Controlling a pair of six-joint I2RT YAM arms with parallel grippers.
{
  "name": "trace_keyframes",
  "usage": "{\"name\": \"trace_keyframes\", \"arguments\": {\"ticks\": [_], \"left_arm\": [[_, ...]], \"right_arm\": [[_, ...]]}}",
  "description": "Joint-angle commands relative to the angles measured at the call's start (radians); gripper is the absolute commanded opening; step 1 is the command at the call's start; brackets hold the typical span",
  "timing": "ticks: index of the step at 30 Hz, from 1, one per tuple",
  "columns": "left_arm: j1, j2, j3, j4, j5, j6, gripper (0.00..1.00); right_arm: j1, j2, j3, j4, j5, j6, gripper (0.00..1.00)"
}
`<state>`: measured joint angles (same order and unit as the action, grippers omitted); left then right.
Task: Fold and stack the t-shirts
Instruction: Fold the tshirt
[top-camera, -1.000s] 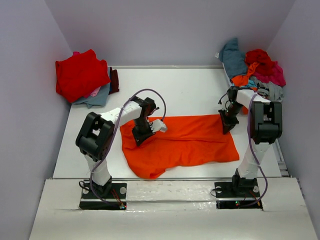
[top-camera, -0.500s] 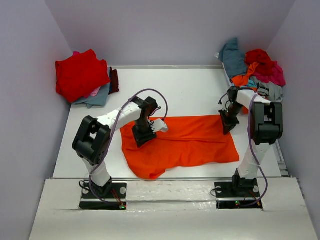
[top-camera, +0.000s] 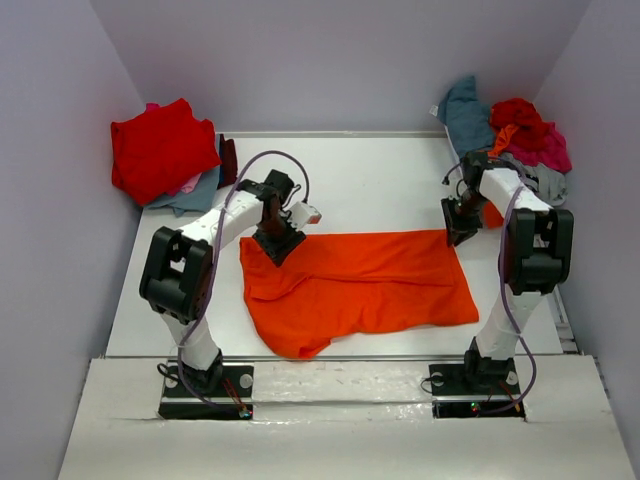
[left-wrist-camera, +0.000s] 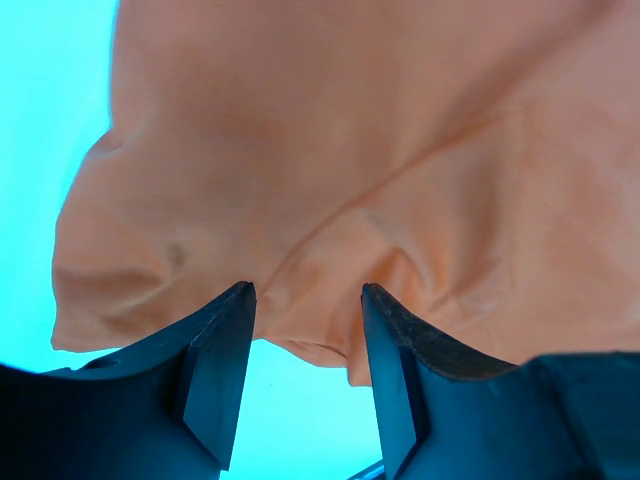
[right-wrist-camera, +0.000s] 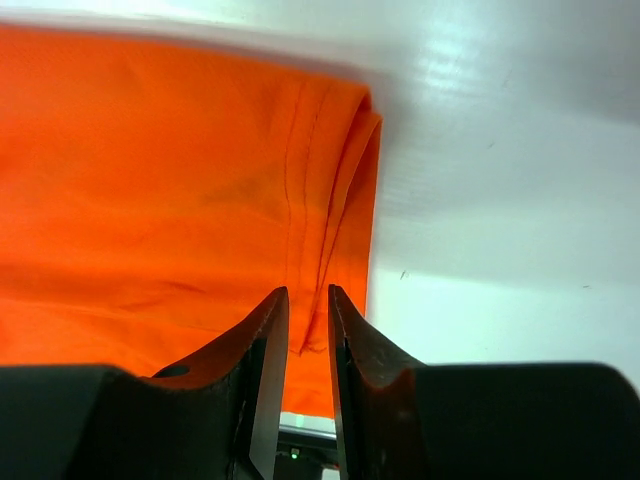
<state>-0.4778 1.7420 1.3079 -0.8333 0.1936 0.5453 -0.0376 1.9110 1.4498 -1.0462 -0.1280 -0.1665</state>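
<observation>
**Item 1, left gripper** (left-wrist-camera: 307, 296): we find its jaws well apart and holding nothing. It hovers over the far left corner of the orange shirt (top-camera: 360, 280), where the cloth is bunched and creased.

**Item 2, right gripper** (right-wrist-camera: 308, 297): we find its jaws only narrowly parted, with nothing visibly pinched between them. It sits above the shirt's far right corner, where a stitched hem runs along the edge.

**Item 3, orange shirt:** it lies across the middle of the table (top-camera: 370, 175), between the two arms. It is spread wide and mostly flat. Its far edge is fairly straight, its near left part sags into a rounded lobe, and wrinkles run from the left corner. We judge it laid out for folding, or at most folded once. It is not yet a compact fold and not yet stacked.

**Item 4, stack** (top-camera: 190, 195): it sits at the far left corner with a red shirt (top-camera: 160, 150) on top. Edges of grey, pink and dark cloth show beneath. We count this as finished work, though we cannot tell how many pieces it holds.

**Item 5, pile** (top-camera: 520, 135): it sits at the far right corner, a loose tangle of teal, red, magenta, orange and grey. We count it as untouched.

**Balance:** several shirts are done, one is in hand and a heap is left. By our reckoning the task is about midway.
</observation>
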Motion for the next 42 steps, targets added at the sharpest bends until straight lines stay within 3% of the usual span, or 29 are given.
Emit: {"name": "trace_keyframes", "arguments": {"ticks": [1,6,23,32,42], "left_arm": [[0.057,0.056,0.03,0.048,0.032,-0.083,0.58],[0.093,0.131,0.031,0.063,0.058,-0.13,0.57],[0.157,0.208,0.017,0.086,0.07,-0.189,0.57],[0.223,0.309,0.14,0.053,0.052,-0.222,0.58],[0.242,0.476,0.413,0.0,-0.068,-0.235,0.58]], "right_arm": [[0.007,0.028,0.092,0.021,-0.019,0.028,0.29],[0.007,0.088,0.159,0.003,-0.053,0.047,0.29],[0.025,0.201,0.164,-0.02,-0.062,0.016,0.28],[0.025,0.284,0.293,-0.041,-0.048,0.028,0.29],[0.025,0.414,0.572,-0.078,-0.022,0.016,0.29]]}}
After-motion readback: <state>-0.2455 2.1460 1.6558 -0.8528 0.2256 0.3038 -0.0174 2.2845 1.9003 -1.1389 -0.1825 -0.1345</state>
